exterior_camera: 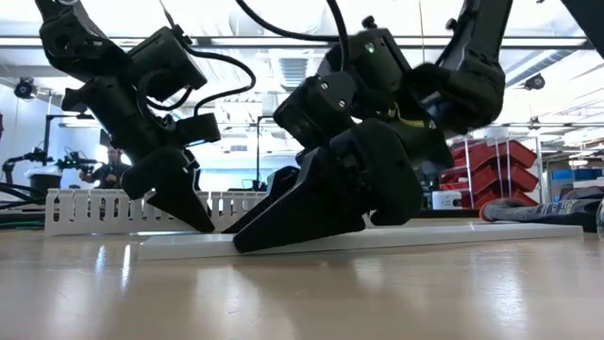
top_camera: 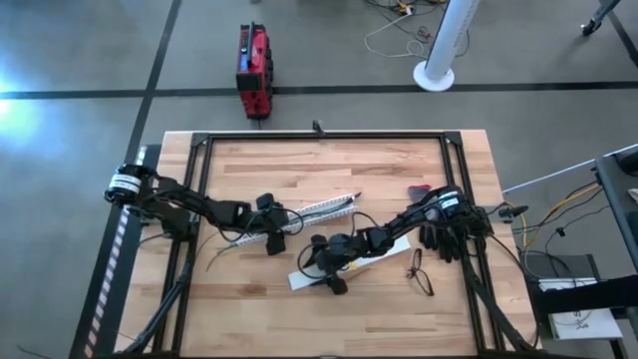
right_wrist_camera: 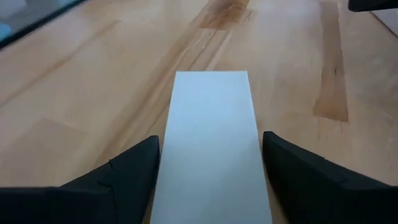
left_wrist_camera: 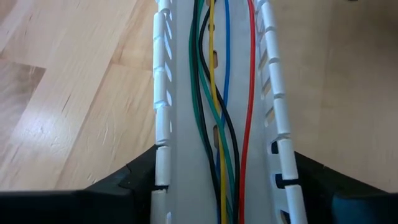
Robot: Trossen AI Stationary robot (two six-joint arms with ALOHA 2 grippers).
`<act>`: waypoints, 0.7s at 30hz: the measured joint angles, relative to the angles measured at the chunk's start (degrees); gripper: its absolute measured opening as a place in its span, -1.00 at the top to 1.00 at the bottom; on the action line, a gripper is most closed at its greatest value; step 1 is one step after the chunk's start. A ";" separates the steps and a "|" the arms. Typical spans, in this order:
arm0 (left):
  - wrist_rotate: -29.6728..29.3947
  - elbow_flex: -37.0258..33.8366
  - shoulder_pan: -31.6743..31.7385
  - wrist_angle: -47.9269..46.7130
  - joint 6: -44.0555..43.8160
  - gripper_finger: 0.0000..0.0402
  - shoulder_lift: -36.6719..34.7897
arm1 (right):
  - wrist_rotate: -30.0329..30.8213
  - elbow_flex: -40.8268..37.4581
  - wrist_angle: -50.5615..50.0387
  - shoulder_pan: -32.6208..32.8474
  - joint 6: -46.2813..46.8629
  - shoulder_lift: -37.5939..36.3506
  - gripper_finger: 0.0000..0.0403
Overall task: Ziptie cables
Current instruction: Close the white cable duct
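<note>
Where the wooden table (top_camera: 249, 309) is bare near its right edge, a pair of eyeglasses (top_camera: 421, 274) lies just beside the right arm, with a dark glove (top_camera: 444, 239) and a small red item (top_camera: 417, 189) close by. Beyond the table's far edge, a red box (top_camera: 253, 70) and a white pole base (top_camera: 436, 72) stand on the floor, well apart from the work area. In the low view, red storage bins (exterior_camera: 491, 161) stand at the right of the room behind.

The slotted cable duct (left_wrist_camera: 186, 93) lies slantwise near the table's centre. It is a white open channel with comb-like side walls; green, yellow, blue, black and red wires (left_wrist_camera: 214, 124) run lengthwise inside it. The left gripper (top_camera: 271, 239) straddles the duct partway along, fingers spread wide enough to admit the full channel, one finger outside each wall; whether the pads press the walls cannot be determined.

A flat white duct cover (right_wrist_camera: 211, 143) lies in front of the duct, roughly parallel to it. The right gripper (top_camera: 329, 274) stands over the cover's end, fingers (right_wrist_camera: 124, 174) parted on either side of the strip, tips down at the table surface. Contact with the cover's edges is not discernible.
</note>
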 joint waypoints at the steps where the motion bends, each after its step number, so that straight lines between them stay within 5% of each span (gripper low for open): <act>1: 0.00 0.00 0.00 -0.11 -0.04 -0.13 0.00 | 0.22 0.44 -0.95 0.00 -0.46 -0.05 -0.36; 21: -0.13 -0.02 0.04 -0.36 -0.15 -0.10 0.00 | 2.63 0.98 1.14 0.18 0.75 2.52 -0.09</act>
